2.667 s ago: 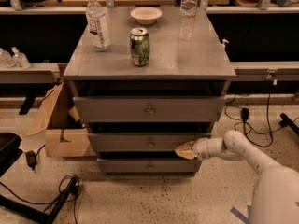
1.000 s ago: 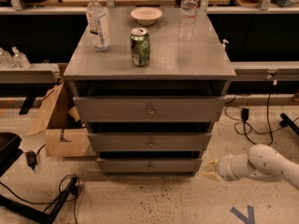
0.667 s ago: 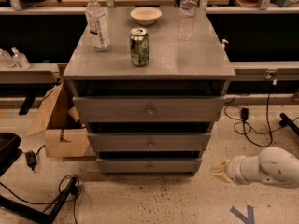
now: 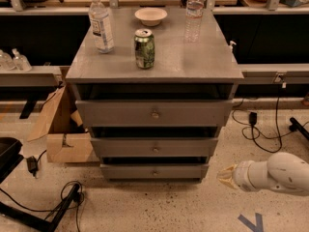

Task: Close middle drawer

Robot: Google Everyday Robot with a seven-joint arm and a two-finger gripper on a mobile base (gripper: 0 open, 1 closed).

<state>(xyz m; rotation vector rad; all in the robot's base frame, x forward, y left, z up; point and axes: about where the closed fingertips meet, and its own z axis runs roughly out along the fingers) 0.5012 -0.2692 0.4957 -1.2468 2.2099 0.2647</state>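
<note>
The middle drawer (image 4: 120,148) sits between the big top drawer (image 4: 116,113) and the little bottom drawer (image 4: 125,171). The gripper (image 4: 226,176) hangs low on the right, well away from it. Its jaws look pinched together and hold nothing. I think the drawer looks about shut. If not, its front needs a straight push.
</note>
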